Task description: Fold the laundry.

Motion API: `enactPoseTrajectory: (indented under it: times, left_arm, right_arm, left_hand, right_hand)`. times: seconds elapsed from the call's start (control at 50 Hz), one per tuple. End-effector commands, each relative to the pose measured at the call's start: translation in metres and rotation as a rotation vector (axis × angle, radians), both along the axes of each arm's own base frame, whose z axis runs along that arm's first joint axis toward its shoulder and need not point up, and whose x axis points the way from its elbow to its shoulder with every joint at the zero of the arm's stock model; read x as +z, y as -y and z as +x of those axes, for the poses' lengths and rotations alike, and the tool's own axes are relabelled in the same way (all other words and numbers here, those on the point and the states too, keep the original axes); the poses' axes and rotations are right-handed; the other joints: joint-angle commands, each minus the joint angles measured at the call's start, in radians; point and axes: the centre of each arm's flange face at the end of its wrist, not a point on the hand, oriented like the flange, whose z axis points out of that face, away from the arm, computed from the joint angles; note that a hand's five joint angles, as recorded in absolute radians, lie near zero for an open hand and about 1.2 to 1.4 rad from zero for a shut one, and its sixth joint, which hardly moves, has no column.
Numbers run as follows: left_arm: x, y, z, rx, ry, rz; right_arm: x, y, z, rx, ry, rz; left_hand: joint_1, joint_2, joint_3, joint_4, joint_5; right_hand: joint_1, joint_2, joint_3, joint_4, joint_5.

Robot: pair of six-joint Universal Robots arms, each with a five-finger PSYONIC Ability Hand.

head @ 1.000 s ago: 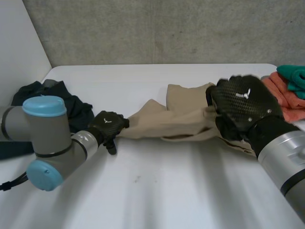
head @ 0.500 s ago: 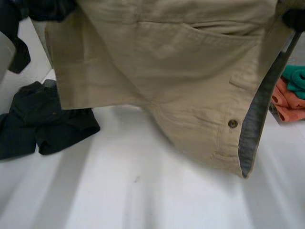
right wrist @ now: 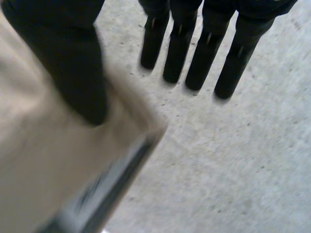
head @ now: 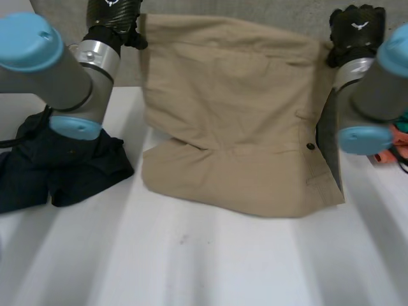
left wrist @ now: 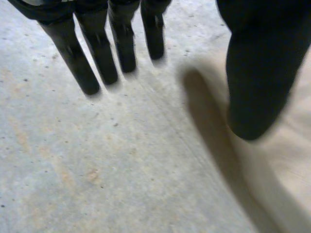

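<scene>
tan shorts (head: 236,127) hang spread between left hand (head: 115,16) and right hand (head: 356,30), thumbs pinching top corners, fingers straight; spreading step, i judge; next lower them flat.

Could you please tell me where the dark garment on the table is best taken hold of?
Probably the dark garment's near edge, from above on the table's front side: it lies in a flat heap, and the left arm overhangs its far part.
</scene>
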Motion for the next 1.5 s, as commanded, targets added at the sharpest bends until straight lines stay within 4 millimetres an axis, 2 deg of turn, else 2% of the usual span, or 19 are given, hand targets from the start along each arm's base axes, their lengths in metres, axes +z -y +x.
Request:
enactPoseTrajectory:
  times: [0.02, 0.14, 0.22, 0.24, 0.28, 0.32, 0.36, 0.4, 0.48, 0.52, 0.56, 0.64, 0.76, 0.86, 0.94, 1.12, 1.34, 1.44, 1.5]
  left_arm:
    - [0.0, 0.007, -0.002, 0.065, -0.056, 0.046]
    - [-0.007, -0.016, 0.012, 0.105, -0.005, 0.17]
    - [-0.023, -0.046, 0.022, 0.108, 0.076, 0.283]
    - [-0.031, -0.063, 0.025, 0.094, 0.12, 0.334]
    - [-0.043, -0.081, 0.026, 0.066, 0.156, 0.399]
    - [-0.061, -0.108, 0.028, 0.011, 0.213, 0.498]
    - [-0.073, -0.126, 0.028, -0.036, 0.253, 0.561]
    - [-0.095, -0.152, 0.026, -0.113, 0.309, 0.665]
    - [-0.124, -0.183, 0.022, -0.227, 0.385, 0.785]
    - [-0.133, -0.187, 0.02, -0.252, 0.397, 0.812]
    - [-0.149, -0.184, 0.018, -0.25, 0.413, 0.838]
    - [-0.167, -0.17, 0.012, -0.229, 0.422, 0.859]
    - [-0.182, -0.151, 0.006, -0.189, 0.437, 0.884]
    - [-0.189, -0.129, -0.001, -0.145, 0.438, 0.865]
    - [-0.193, -0.114, -0.008, -0.119, 0.451, 0.819]
    - [-0.204, -0.083, -0.024, -0.101, 0.508, 0.687]
    - [-0.214, -0.06, -0.045, -0.141, 0.496, 0.541]
    - [-0.219, -0.052, -0.049, -0.143, 0.486, 0.519]
    - [-0.223, -0.046, -0.049, -0.141, 0.484, 0.509]
  right_arm:
    - [-0.038, 0.016, 0.028, -0.019, -0.131, -0.034]
    - [-0.036, -0.009, 0.021, 0.071, -0.203, 0.117]
    - [-0.039, -0.042, 0.012, 0.178, -0.34, 0.274]
    - [-0.041, -0.054, 0.003, 0.214, -0.383, 0.338]
    - [-0.042, -0.066, -0.007, 0.243, -0.413, 0.403]
    - [-0.046, -0.084, -0.022, 0.285, -0.446, 0.509]
    - [-0.051, -0.096, -0.032, 0.311, -0.458, 0.589]
    - [-0.057, -0.112, -0.046, 0.351, -0.469, 0.692]
    - [-0.069, -0.131, -0.063, 0.43, -0.481, 0.807]
    - [-0.077, -0.136, -0.067, 0.456, -0.489, 0.825]
    - [-0.09, -0.141, -0.072, 0.487, -0.507, 0.839]
    - [-0.112, -0.14, -0.079, 0.482, -0.538, 0.823]
    - [-0.132, -0.134, -0.081, 0.457, -0.543, 0.776]
    - [-0.144, -0.129, -0.077, 0.454, -0.542, 0.717]
    - [-0.147, -0.123, -0.075, 0.446, -0.53, 0.663]
    - [-0.154, -0.113, -0.07, 0.435, -0.527, 0.6]
    - [-0.16, -0.101, -0.062, 0.426, -0.52, 0.526]
    - [-0.163, -0.096, -0.058, 0.411, -0.53, 0.501]
    - [-0.165, -0.091, -0.057, 0.393, -0.529, 0.489]
  left_hand:
    - [-0.172, -0.261, -0.289, -0.276, -0.292]
    - [-0.172, -0.261, -0.289, -0.276, -0.292]
    - [-0.172, -0.261, -0.289, -0.276, -0.292]
    - [-0.119, -0.208, -0.236, -0.223, -0.239]
    - [-0.025, -0.114, -0.142, -0.129, -0.145]
    - [0.223, 0.134, 0.106, 0.12, 0.103]
    - [0.339, 0.25, 0.222, 0.235, 0.219]
    - [0.532, 0.443, 0.415, 0.428, 0.412]
    - [0.606, 0.517, 0.489, 0.503, 0.486]
    - [0.645, 0.556, 0.527, 0.541, 0.525]
    - [0.645, 0.556, 0.528, 0.541, 0.525]
    - [0.636, 0.547, 0.519, 0.532, 0.516]
    - [0.513, 0.424, 0.396, 0.409, 0.393]
    - [0.284, 0.195, 0.167, 0.18, 0.164]
    - [0.199, 0.11, 0.082, 0.095, 0.079]
    - [0.196, 0.107, 0.078, 0.092, 0.076]
    - [0.237, 0.148, 0.12, 0.133, 0.117]
    - [0.292, 0.203, 0.175, 0.189, 0.172]
    - [0.459, 0.371, 0.342, 0.356, 0.339]
  right_hand:
    - [-0.342, -0.403, -0.427, -0.444, -0.419]
    - [-0.342, -0.403, -0.427, -0.444, -0.419]
    - [-0.342, -0.403, -0.427, -0.444, -0.419]
    - [-0.342, -0.403, -0.427, -0.444, -0.419]
    - [-0.342, -0.403, -0.427, -0.444, -0.419]
    - [-0.342, -0.403, -0.427, -0.444, -0.419]
    - [-0.342, -0.403, -0.427, -0.444, -0.419]
    - [-0.161, -0.223, -0.246, -0.263, -0.238]
    - [0.139, 0.077, 0.053, 0.037, 0.062]
    - [0.201, 0.14, 0.116, 0.099, 0.124]
    - [0.269, 0.207, 0.183, 0.167, 0.192]
    - [0.281, 0.219, 0.195, 0.179, 0.204]
    - [0.272, 0.21, 0.187, 0.17, 0.195]
    - [0.202, 0.14, 0.116, 0.1, 0.124]
    - [0.19, 0.128, 0.104, 0.088, 0.113]
    - [0.19, 0.128, 0.104, 0.088, 0.113]
    - [0.213, 0.151, 0.128, 0.111, 0.136]
    - [0.281, 0.219, 0.195, 0.179, 0.204]
    - [0.334, 0.272, 0.248, 0.232, 0.256]
